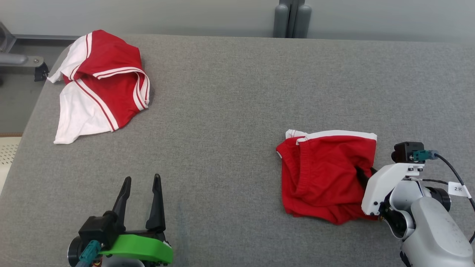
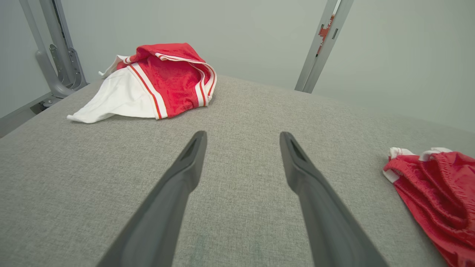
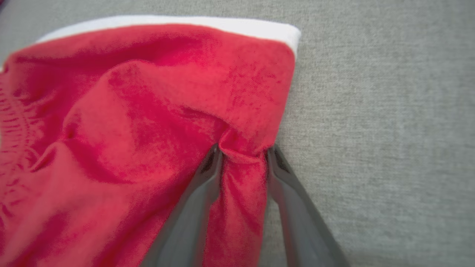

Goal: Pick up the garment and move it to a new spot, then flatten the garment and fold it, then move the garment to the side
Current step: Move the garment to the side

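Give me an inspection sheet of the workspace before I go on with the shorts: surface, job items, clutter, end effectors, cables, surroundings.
Surface: grey fabric tabletop, flat, no spills seen.
Job's things: red shorts, crumpled at the near right, white trim along the far edge.
Clutter: red-and-white garment, bunched at the far left corner.
End effectors: left end effector open, nothing between its fingers, apart from both garments; right end effector pinching a fold at the shorts' right edge.
Cables: black cable with a white tag at the right wrist, off the cloth.
Surroundings: grey post behind the table; metal frame at the left.
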Controlling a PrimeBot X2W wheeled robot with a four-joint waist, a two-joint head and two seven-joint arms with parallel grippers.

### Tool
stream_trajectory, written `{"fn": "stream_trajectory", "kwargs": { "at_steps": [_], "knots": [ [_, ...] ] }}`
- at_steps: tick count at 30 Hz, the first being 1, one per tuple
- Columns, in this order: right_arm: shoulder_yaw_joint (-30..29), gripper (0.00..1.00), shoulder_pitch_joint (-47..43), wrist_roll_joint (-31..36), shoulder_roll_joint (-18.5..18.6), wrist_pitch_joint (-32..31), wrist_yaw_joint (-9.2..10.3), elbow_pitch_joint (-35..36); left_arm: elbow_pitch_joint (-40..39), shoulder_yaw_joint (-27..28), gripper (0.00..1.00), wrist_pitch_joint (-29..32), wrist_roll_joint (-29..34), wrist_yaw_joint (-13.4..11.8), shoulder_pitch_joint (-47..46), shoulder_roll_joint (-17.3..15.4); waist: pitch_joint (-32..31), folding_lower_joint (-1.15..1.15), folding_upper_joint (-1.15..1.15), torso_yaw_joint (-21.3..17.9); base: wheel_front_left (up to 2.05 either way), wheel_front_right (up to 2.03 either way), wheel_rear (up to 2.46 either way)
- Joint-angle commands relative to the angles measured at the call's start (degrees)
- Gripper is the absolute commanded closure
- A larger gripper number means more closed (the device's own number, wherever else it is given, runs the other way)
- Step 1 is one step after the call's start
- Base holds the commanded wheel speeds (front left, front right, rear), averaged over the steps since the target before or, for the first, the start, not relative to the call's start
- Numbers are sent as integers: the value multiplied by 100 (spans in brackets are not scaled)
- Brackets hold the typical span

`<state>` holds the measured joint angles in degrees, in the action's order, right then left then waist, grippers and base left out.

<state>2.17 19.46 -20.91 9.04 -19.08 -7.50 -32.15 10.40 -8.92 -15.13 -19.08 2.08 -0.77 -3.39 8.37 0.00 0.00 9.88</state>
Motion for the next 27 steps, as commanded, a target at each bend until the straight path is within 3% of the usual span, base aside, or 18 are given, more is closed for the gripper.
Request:
{"fn": "stream_trajectory", "kwargs": {
  "at_steps": [1, 7, 14, 20, 27],
  "knots": [
    [33, 100, 56, -37, 27, 65, 2, -114, -22, 27, 0, -2, 64, 26, -136, 1, 74, 0, 0, -70, 0, 0, 0],
    [57, 100, 442, -35, 185, 564, 7, -245, -103, 12, 0, -2, 174, 16, -199, -16, 287, 0, 0, -497, 0, 0, 0],
    [-210, 100, 845, 41, 338, 1113, 6, -434, -235, -16, 0, 2, 272, 27, -367, -97, 549, 0, 0, -1475, 0, 0, 0],
    [-248, 100, 1167, 78, 227, 1410, 6, -682, -375, -99, 0, 153, 386, 56, -567, -266, 843, 0, 0, -2361, 0, 0, 0],
    [-138, 100, 1427, -74, 80, 1782, 6, -1041, -560, -214, 0, 393, 489, 66, -736, -436, 1016, 0, 0, -2904, 0, 0, 0]
  ]
}}
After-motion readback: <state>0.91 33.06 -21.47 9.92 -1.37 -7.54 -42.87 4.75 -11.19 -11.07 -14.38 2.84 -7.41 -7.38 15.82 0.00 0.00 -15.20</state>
